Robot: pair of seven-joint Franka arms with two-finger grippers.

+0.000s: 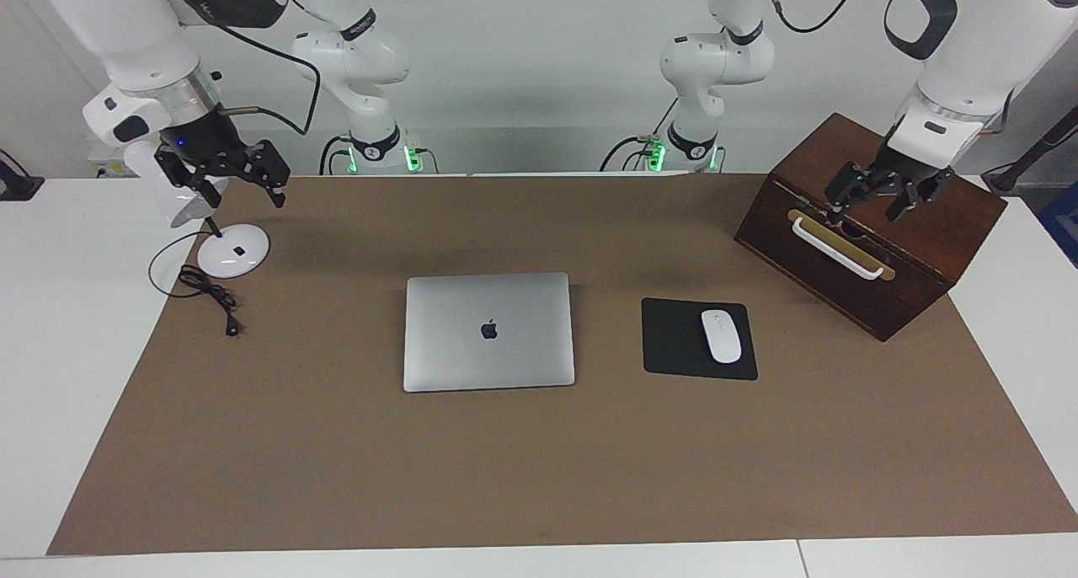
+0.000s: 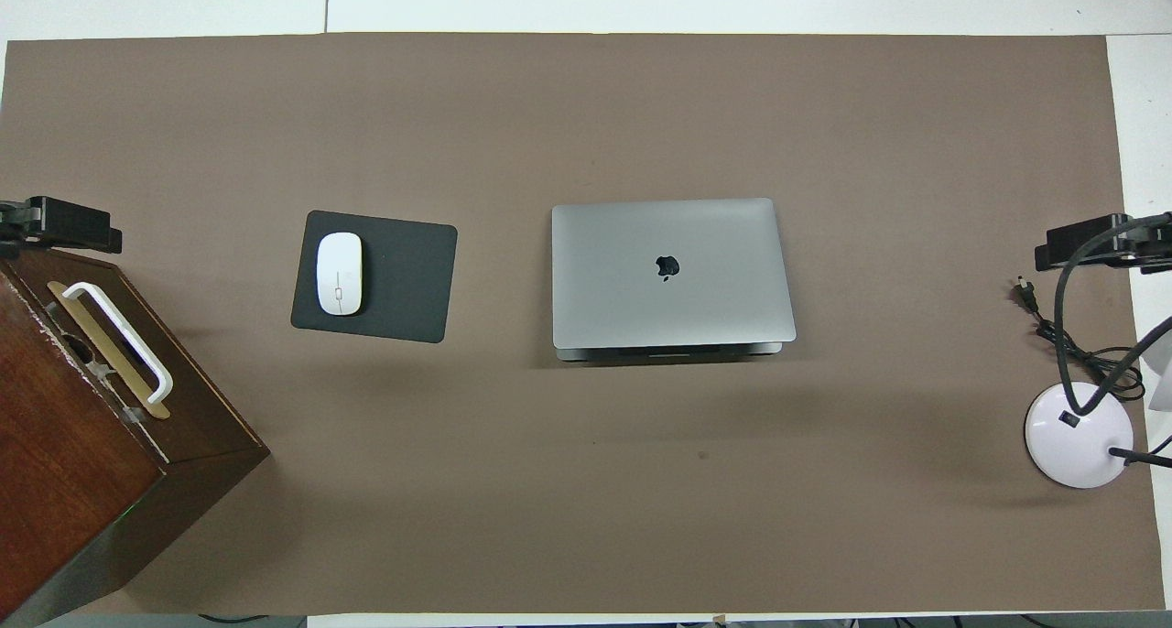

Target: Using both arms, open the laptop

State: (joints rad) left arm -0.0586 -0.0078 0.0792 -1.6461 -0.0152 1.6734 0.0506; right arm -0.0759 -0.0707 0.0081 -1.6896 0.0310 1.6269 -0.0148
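The silver-grey laptop [image 1: 488, 332] lies slightly open in the middle of the brown mat, Apple logo up; it also shows in the overhead view [image 2: 673, 271]. My left gripper [image 1: 866, 211] hangs open and empty in the air over the wooden box at the left arm's end of the table; its tip shows in the overhead view [image 2: 64, 225]. My right gripper [image 1: 244, 192] hangs open and empty over the desk lamp at the right arm's end; it also shows in the overhead view [image 2: 1094, 243]. Both grippers are well apart from the laptop.
A black mouse pad [image 1: 678, 342] with a white mouse [image 1: 722, 335] lies beside the laptop, toward the left arm's end. A dark wooden box [image 1: 918, 241] with a white handle stands at that end. A white desk lamp [image 1: 233, 251] with a black cable [image 1: 206, 291] stands at the right arm's end.
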